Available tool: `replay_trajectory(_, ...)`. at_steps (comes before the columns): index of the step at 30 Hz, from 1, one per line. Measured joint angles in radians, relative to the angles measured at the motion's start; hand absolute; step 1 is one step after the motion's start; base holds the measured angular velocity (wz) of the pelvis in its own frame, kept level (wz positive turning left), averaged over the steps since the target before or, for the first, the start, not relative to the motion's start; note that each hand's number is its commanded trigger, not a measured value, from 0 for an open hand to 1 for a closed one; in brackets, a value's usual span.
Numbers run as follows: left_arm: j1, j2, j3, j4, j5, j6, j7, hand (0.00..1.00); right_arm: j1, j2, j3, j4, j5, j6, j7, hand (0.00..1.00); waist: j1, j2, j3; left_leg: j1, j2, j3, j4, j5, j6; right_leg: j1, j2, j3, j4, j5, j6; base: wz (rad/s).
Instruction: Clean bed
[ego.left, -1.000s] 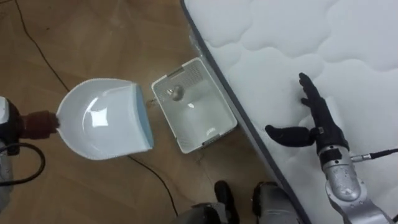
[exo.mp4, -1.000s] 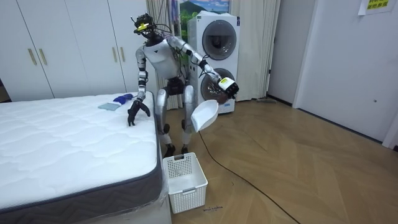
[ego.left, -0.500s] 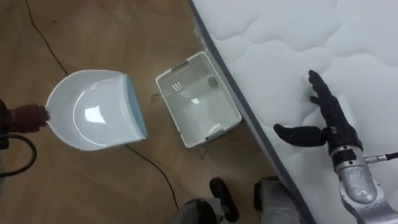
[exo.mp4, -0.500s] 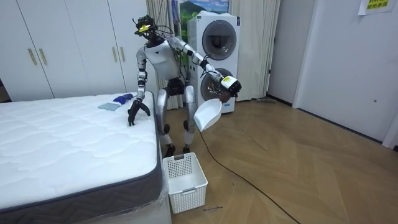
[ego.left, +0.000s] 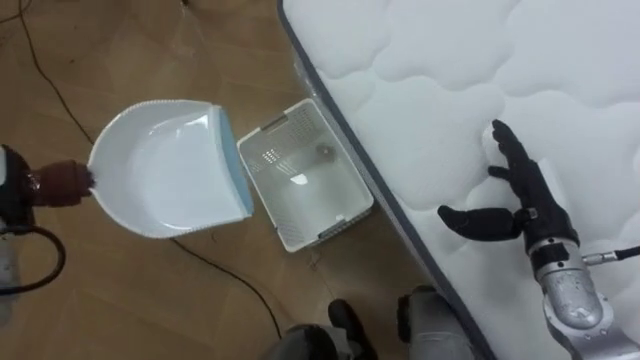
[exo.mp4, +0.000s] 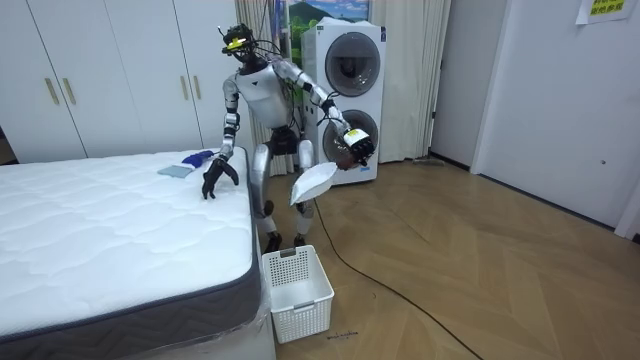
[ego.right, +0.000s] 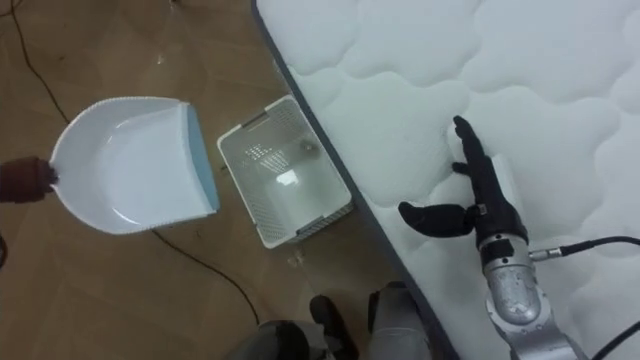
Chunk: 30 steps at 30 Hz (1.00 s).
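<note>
1. Left eye view: the left hand (ego.left: 52, 184) is closed round the handle of the dustpan (ego.left: 168, 170). It holds the pan in the air above the floor (ego.left: 120, 290), with the blue lip turned toward the basket (ego.left: 310, 195).
2. The basket stands on the floor just beside the bed's long edge. A small grey scrap (ego.left: 323, 152) lies inside it, and the pan looks empty.
3. The right hand (ego.left: 515, 195) rests on the bed (ego.left: 440, 60) near that same edge. Its fingers are straight, the thumb is spread, and it holds nothing. The quilted top around it is bare white, with no litter that I can make out.
4. Right eye view: the layout is the same. The pan's inside shows nothing in it, and its lip is close to the basket's rim but apart from it.
5. Room view: the robot stands at the bed's side near the far corner, leaning with its right hand on the edge. Its left arm is stretched out, with the pan tilted downward. The basket stands on the floor at the bed's near corner.
6. Some blue things (exo.mp4: 185, 165) lie on the bed by its far edge, close to the right hand. I cannot tell what they are.
7. Judgement: sweeping and tipping into the basket look mostly done. What seems left is clearing the blue things and putting the dustpan down.
</note>
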Motion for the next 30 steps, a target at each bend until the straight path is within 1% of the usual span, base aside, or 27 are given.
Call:
replay_trajectory(1,0.016,-0.013,0.012,-0.026,0.017,-0.013,0.021,1.0,0.002,0.006,0.0,0.001,0.0,0.0,-0.003,0.0,0.015,-0.008,0.0003,0.006,0.001,0.0,0.004,-0.007,-0.002,0.0,0.009,0.017,0.0,0.004,0.001,-0.55)
replay_trajectory(2,0.038,-0.023,0.029,-0.052,0.032,-0.026,0.039,1.0,0.001,0.022,0.001,0.005,0.001,0.005,-0.006,0.0,0.026,-0.022,-0.002,0.012,0.001,-0.001,0.003,-0.012,-0.006,-0.002,0.019,0.034,-0.002,0.008,-0.001,-0.55)
replay_trajectory(3,0.054,-0.023,0.035,-0.066,0.039,-0.035,0.054,1.0,-0.001,0.032,0.001,0.004,0.001,0.008,-0.007,0.0,0.028,-0.026,-0.0029,0.014,0.004,-0.001,0.005,-0.016,-0.008,-0.002,0.022,0.036,-0.003,0.011,-0.004,-0.52)
replay_trajectory(4,0.074,-0.031,0.043,-0.087,0.056,-0.05,0.08,1.0,-0.003,0.041,0.003,0.004,0.001,0.013,-0.01,0.0,0.034,-0.029,-0.0033,0.019,0.012,-0.001,0.011,-0.024,-0.012,0.003,0.037,0.047,-0.011,0.016,-0.004,-0.54)
replay_trajectory(5,0.084,-0.054,0.045,-0.091,0.073,-0.06,0.105,1.0,-0.003,0.043,0.003,0.006,0.003,0.022,-0.015,0.0,0.046,-0.03,-0.0035,0.03,0.021,-0.001,0.011,-0.03,-0.015,0.012,0.056,0.062,-0.026,0.026,-0.005,-0.59)
replay_trajectory(7,0.105,-0.083,0.045,-0.096,0.084,-0.082,0.113,1.0,-0.01,0.056,0.002,0.02,0.0,0.026,-0.018,0.0,0.056,-0.031,-0.0045,0.049,0.026,-0.017,0.011,-0.04,-0.024,0.038,0.08,0.086,-0.046,0.038,-0.005,-0.64)
replay_trajectory(8,0.117,-0.098,0.045,-0.098,0.084,-0.091,0.112,1.0,-0.018,0.072,0.002,0.038,-0.009,0.032,-0.027,0.0,0.05,-0.032,-0.0048,0.064,0.023,-0.04,0.014,-0.046,-0.03,0.055,0.09,0.096,-0.054,0.04,-0.003,-0.52)
replay_trajectory(10,0.12,-0.117,0.045,-0.105,0.082,-0.099,0.111,1.0,-0.029,0.087,0.002,0.053,-0.007,0.046,-0.038,0.0,0.045,-0.034,-0.0058,0.071,0.024,-0.065,0.032,-0.061,-0.036,0.067,0.106,0.112,-0.056,0.041,-0.002,-0.46)
replay_trajectory(12,0.119,-0.132,0.045,-0.127,0.082,-0.105,0.103,1.0,-0.032,0.098,-0.01,0.06,-0.002,0.057,-0.042,0.0,0.036,-0.034,-0.0058,0.08,0.028,-0.076,0.046,-0.076,-0.038,0.077,0.123,0.132,-0.06,0.044,0.004,-0.43)
replay_trajectory(13,0.121,-0.147,0.045,-0.15,0.083,-0.106,0.098,1.0,-0.021,0.109,-0.031,0.06,0.001,0.068,-0.042,0.0,0.029,-0.034,-0.0063,0.096,0.03,-0.076,0.049,-0.085,-0.037,0.092,0.129,0.141,-0.065,0.045,0.008,-0.4)
replay_trajectory(14,0.125,-0.159,0.045,-0.176,0.084,-0.108,0.095,1.0,-0.01,0.117,-0.048,0.058,0.001,0.081,-0.044,0.0,0.024,-0.038,-0.0085,0.117,0.038,-0.065,0.049,-0.097,-0.033,0.103,0.14,0.154,-0.072,0.048,0.014,-0.45)
replay_trajectory(15,0.128,-0.162,0.046,-0.189,0.084,-0.11,0.095,1.0,-0.006,0.118,-0.05,0.055,0.002,0.087,-0.045,0.0,0.025,-0.041,-0.011,0.128,0.045,-0.051,0.049,-0.104,-0.031,0.108,0.147,0.164,-0.075,0.049,0.016,-0.67)
replay_trajectory(16,0.134,-0.163,0.046,-0.206,0.086,-0.116,0.095,1.0,-0.006,0.118,-0.052,0.054,0.003,0.097,-0.048,0.0,0.027,-0.048,-0.0149,0.154,0.062,-0.021,0.047,-0.117,-0.029,0.121,0.158,0.171,-0.084,0.056,0.021,-1.0)
replay_trajectory(17,0.145,-0.164,0.05,-0.224,0.086,-0.118,0.095,1.0,-0.005,0.118,-0.056,0.051,0.003,0.105,-0.052,0.0,0.034,-0.054,-0.0192,0.188,0.084,0.02,0.042,-0.134,-0.029,0.133,0.155,0.152,-0.093,0.067,0.018,-1.13)
replay_trajectory(18,0.152,-0.169,0.057,-0.234,0.086,-0.116,0.095,1.0,-0.006,0.118,-0.062,0.048,0.004,0.107,-0.052,0.0,0.043,-0.055,-0.0202,0.206,0.099,0.048,0.043,-0.144,-0.028,0.139,0.148,0.124,-0.1,0.076,0.013,-1.49)
replay_trajectory(19,0.172,-0.18,0.069,-0.253,0.086,-0.114,0.099,1.0,-0.009,0.119,-0.069,0.047,0.009,0.108,-0.057,0.0,0.062,-0.055,-0.0211,0.25,0.129,0.103,0.04,-0.161,-0.034,0.158,0.116,0.028,-0.125,0.101,-0.01,-1.59)
replay_trajectory(20,0.187,-0.183,0.073,-0.265,0.092,-0.115,0.101,1.0,-0.013,0.122,-0.07,0.046,0.009,0.107,-0.068,0.0,0.07,-0.057,-0.0241,0.289,0.148,0.155,0.024,-0.169,-0.035,0.177,0.079,-0.074,-0.148,0.117,-0.035,-1.58)
replay_trajectory(21,0.196,-0.186,0.082,-0.275,0.104,-0.115,0.102,1.0,-0.015,0.124,-0.07,0.046,0.008,0.107,-0.073,0.0,0.071,-0.063,-0.0275,0.307,0.152,0.188,0.008,-0.169,-0.035,0.182,0.06,-0.122,-0.161,0.126,-0.046,-1.54)
replay_trajectory(22,0.22,-0.2,0.108,-0.292,0.126,-0.115,0.113,1.0,-0.02,0.131,-0.071,0.046,0.007,0.108,-0.073,0.0,0.08,-0.074,-0.0328,0.34,0.162,0.259,-0.022,-0.168,-0.034,0.197,0.027,-0.214,-0.185,0.147,-0.072,-1.57)
replay_trajectory(23,0.242,-0.223,0.132,-0.292,0.126,-0.114,0.12,1.0,-0.023,0.143,-0.072,0.046,0.016,0.108,-0.073,0.0,0.092,-0.081,-0.0337,0.373,0.174,0.322,-0.04,-0.17,-0.035,0.209,-0.016,-0.31,-0.183,0.153,-0.084,-1.53)
replay_trajectory(24,0.249,-0.242,0.143,-0.293,0.127,-0.113,0.122,1.0,-0.022,0.144,-0.074,0.046,0.029,0.108,-0.073,0.0,0.091,-0.081,-0.0336,0.387,0.181,0.347,-0.041,-0.174,-0.037,0.216,-0.044,-0.348,-0.158,0.147,-0.078,-1.27)
replay_trajectory(25,0.261,-0.275,0.147,-0.303,0.131,-0.109,0.123,1.0,-0.017,0.145,-0.08,0.047,0.046,0.109,-0.073,0.0,0.093,-0.081,-0.0338,0.414,0.193,0.396,-0.048,-0.182,-0.044,0.239,-0.099,-0.387,-0.113,0.128,-0.055,-1.14)
replay_trajectory(26,0.284,-0.296,0.147,-0.332,0.13,-0.112,0.123,1.0,-0.016,0.147,-0.08,0.047,0.057,0.109,-0.072,0.0,0.101,-0.088,-0.0381,0.437,0.21,0.457,-0.056,-0.187,-0.054,0.26,-0.148,-0.408,-0.102,0.12,-0.041,-1.18)
replay_trajectory(27,0.292,-0.3,0.147,-0.344,0.131,-0.118,0.123,1.0,-0.018,0.15,-0.078,0.047,0.061,0.109,-0.072,0.0,0.108,-0.094,-0.0395,0.445,0.219,0.483,-0.055,-0.189,-0.061,0.271,-0.165,-0.423,-0.111,0.12,-0.031,-1.31)
replay_trajectory(28,0.297,-0.3,0.147,-0.346,0.13,-0.132,0.12,1.0,-0.018,0.156,-0.074,0.044,0.067,0.107,-0.071,0.0,0.122,-0.11,-0.043,0.45,0.232,0.503,-0.047,-0.19,-0.074,0.274,-0.171,-0.455,-0.148,0.122,-0.021,-1.33)
replay_trajectory(29,0.302,-0.304,0.15,-0.346,0.131,-0.132,0.107,1.0,-0.018,0.155,-0.071,0.042,0.068,0.099,-0.064,0.0,0.132,-0.116,-0.0437,0.45,0.239,0.486,-0.043,-0.191,-0.085,0.276,-0.153,-0.504,-0.182,0.123,-0.035,-1.35)
replay_trajectory(30,0.309,-0.309,0.155,-0.346,0.133,-0.132,0.102,1.0,-0.02,0.154,-0.07,0.042,0.071,0.093,-0.058,0.0,0.139,-0.116,-0.0439,0.45,0.24,0.468,-0.044,-0.192,-0.09,0.283,-0.142,-0.514,-0.197,0.13,-0.049,-1.44)
